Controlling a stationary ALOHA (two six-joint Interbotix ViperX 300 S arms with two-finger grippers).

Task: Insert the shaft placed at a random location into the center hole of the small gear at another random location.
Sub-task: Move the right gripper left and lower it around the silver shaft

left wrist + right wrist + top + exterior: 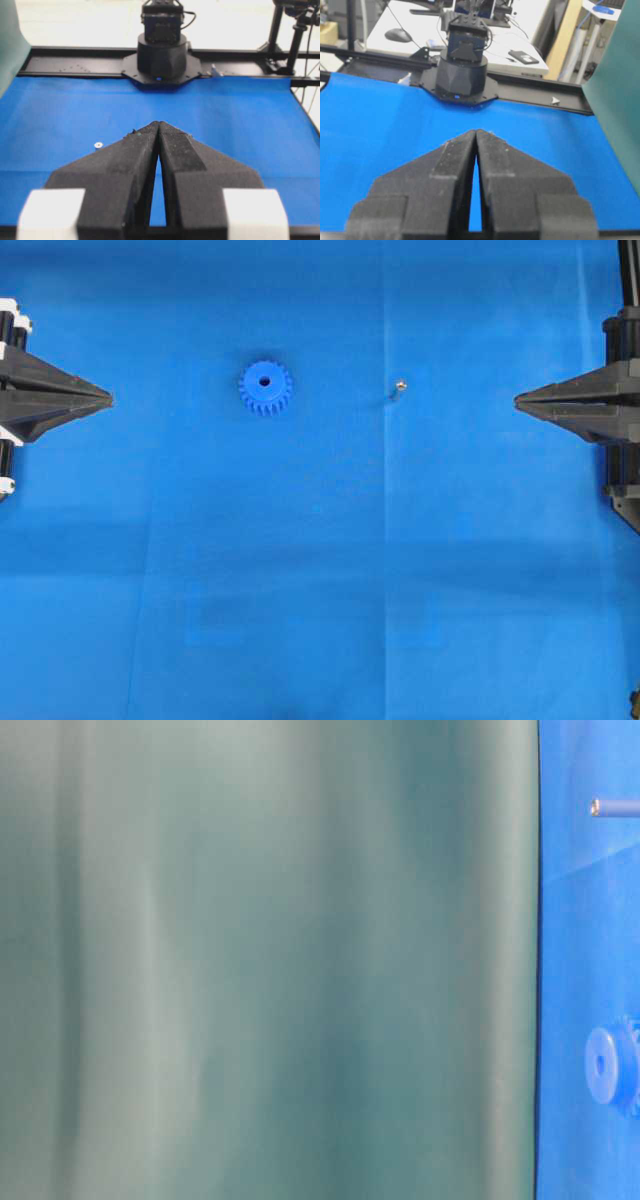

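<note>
Overhead exterior view: the small gear [265, 387] is seen lying flat on the blue mat [320, 570], left of the middle and in the upper half, hub upward, with the center hole [265, 381] visible as a dark dot. The shaft [399, 386] is seen to the right of the gear, well apart from it, as a small shiny spot with a short dark shadow beside it. The left gripper [110, 398] is parked at the left edge and the right gripper [517, 400] at the right edge, both pointing inward, both well apart from gear and shaft. Nothing is held by either.

Left wrist view: the jaws are seen pressed together at the tips, a thin slit remaining further back; the shaft [98, 145] is noted as a pale dot on the mat, left of the fingers [125, 160].

Right wrist view: the jaws are likewise closed at the tips, with only mat beyond.

Table-level view: a green backdrop [270, 960] fills most of the frame; gear and shaft are glimpsed at the right margin.
</note>
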